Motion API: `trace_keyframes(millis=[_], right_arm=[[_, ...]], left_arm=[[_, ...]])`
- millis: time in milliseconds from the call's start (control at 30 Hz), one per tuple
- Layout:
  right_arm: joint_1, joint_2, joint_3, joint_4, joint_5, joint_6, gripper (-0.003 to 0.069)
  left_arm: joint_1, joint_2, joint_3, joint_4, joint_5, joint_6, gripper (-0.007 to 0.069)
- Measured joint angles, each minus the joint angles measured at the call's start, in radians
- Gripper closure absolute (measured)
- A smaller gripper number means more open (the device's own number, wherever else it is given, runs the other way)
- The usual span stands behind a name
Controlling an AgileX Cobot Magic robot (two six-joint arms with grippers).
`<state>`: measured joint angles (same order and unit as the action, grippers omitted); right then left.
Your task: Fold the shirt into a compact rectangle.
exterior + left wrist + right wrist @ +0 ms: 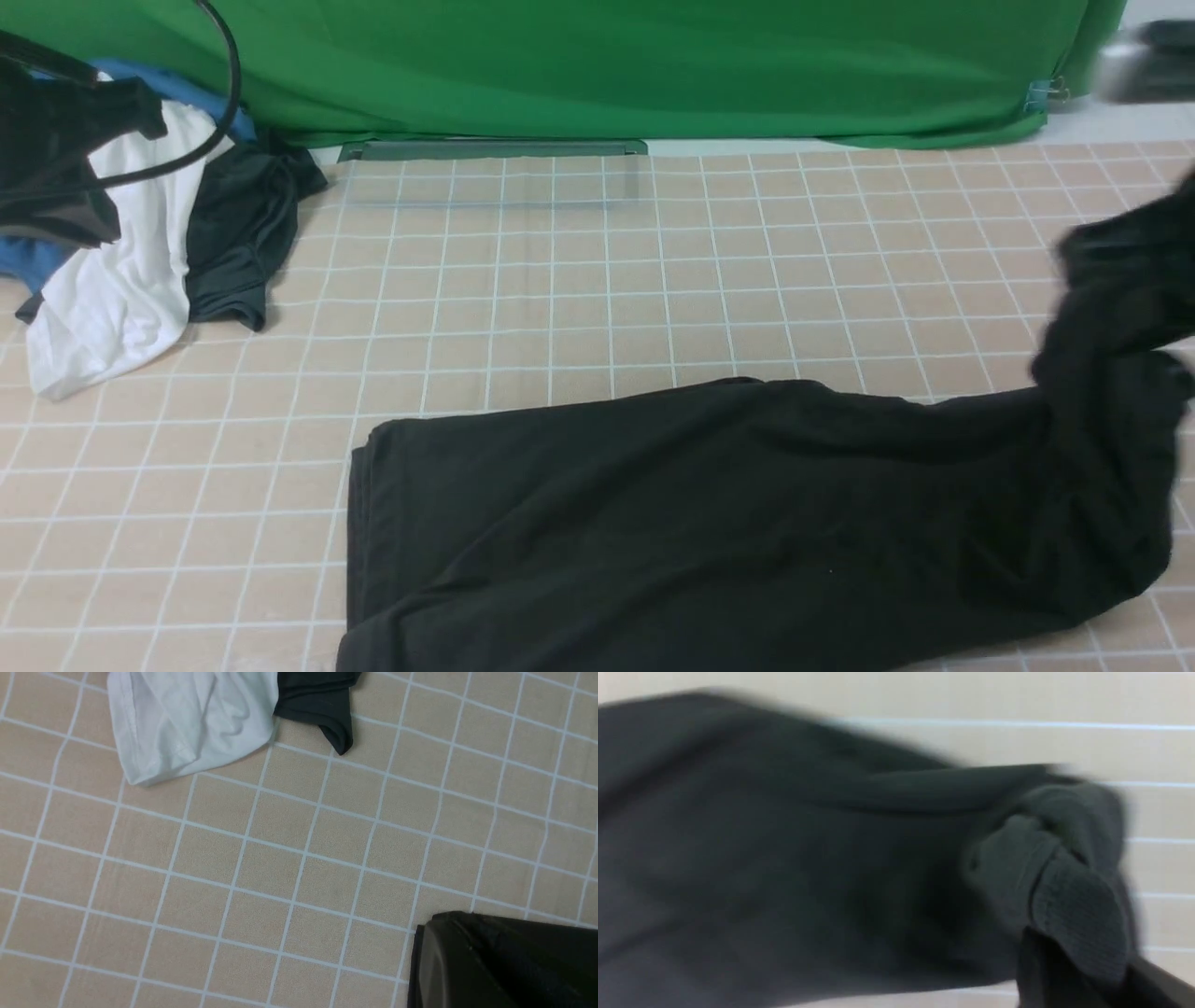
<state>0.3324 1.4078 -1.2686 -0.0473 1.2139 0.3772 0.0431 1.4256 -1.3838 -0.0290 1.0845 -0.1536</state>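
Black cloth fills the right wrist view, blurred, with a bunched knot of the shirt (pixel 1045 877) close to the lens; the right tool's fingertips show at the bottom edge there, closed on the cloth, and the gathered, raised fabric suggests it has a pinch of the garment. From the front, the shirt (pixel 728 523) lies across the gridded surface (pixel 560 308) as a long folded band, its one end flat and square-edged, its other end lifted and rumpled toward the frame's right edge. The left tool is in view at the upper left of the front picture; its wrist camera looks down on the flat corner of the shirt (pixel 504 961). Well beyond that flat corner sit a white garment (pixel 112 299) and a dark grey garment (pixel 238 233), touching each other. Judging by this, the step is carrying the raised end over onto the flat end. To do it well, the lifted cloth should be kept taut, brought across level, and laid so its edges meet the square corner before release.
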Motion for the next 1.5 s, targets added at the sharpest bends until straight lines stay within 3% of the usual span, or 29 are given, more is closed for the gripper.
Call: trace_keyframes(millis=[67,233,567,833,1067,1267,1333,1400,1500], right_arm=[[0.13,0.036,-0.002,0.009,-0.034,0.078,0.0594],[0.325,0.143,-0.048,0.04,-0.14,0.167,0.0594],[0.543,0.443,-0.34,0.108,-0.204,0.188,0.0594],[0.625,0.579,-0.442,0.138,-0.306,0.188,0.0575],[0.668,0.609,-0.444,0.146,-0.404,0.208,0.0517],[0.675,0.599,-0.449,0.147,-0.377,0.164,0.03],[0.669,0.584,-0.449,0.147,-0.329,0.112,0.0281],[0.653,0.561,-0.449,0.148,-0.265,0.059,0.0328],[0.617,0.541,-0.451,0.142,-0.16,-0.022,0.0508]], left_arm=[[0.0,0.0,0.0,-0.011,0.0,0.009,0.0608],[0.0,0.0,0.0,-0.045,0.0,0.029,0.0608],[0.0,0.0,0.0,-0.055,-0.003,0.038,0.0608],[0.0,0.0,0.0,-0.055,-0.005,0.065,0.0608],[0.0,0.0,0.0,-0.057,-0.005,0.066,0.0608],[0.0,0.0,0.0,-0.058,-0.008,0.067,0.0608],[0.0,0.0,0.0,-0.058,-0.008,0.067,0.0608],[0.0,0.0,0.0,-0.058,-0.008,0.067,0.0608],[0.0,0.0,0.0,-0.058,-0.009,0.067,0.0608]])
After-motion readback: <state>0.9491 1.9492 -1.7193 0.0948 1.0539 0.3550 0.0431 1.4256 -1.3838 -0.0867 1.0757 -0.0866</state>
